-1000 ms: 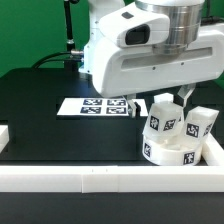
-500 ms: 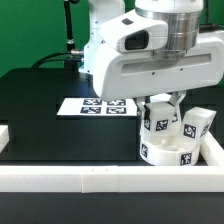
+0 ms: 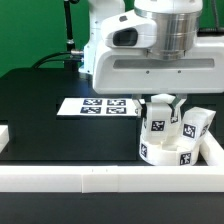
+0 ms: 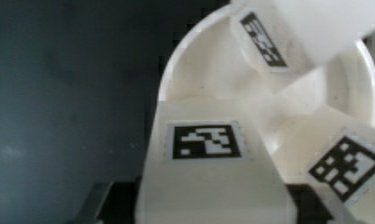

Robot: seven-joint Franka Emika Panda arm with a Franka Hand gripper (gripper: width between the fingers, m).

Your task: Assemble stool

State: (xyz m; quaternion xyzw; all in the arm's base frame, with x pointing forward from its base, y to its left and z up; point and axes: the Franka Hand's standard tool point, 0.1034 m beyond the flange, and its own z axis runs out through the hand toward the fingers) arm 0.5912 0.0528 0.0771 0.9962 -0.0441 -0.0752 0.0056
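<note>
The round white seat (image 3: 172,151) lies on the black table at the exterior view's right, against the white rail. My gripper (image 3: 161,100) is shut on a white blocky leg (image 3: 159,122) and holds it upright on top of the seat. In the wrist view the leg (image 4: 209,170) fills the space between my dark fingers (image 4: 118,202), its tag facing the camera, with the seat's rim (image 4: 210,60) beyond. A second leg (image 3: 199,124) stands on the seat on the exterior view's right. A third leg is partly seen in the wrist view (image 4: 353,160).
The marker board (image 3: 97,106) lies flat on the table behind the seat. A long white border rail (image 3: 100,178) runs along the near edge and turns up at the exterior view's right (image 3: 214,150).
My gripper has come down slightly and closed on the leg, which was already on the seat.
</note>
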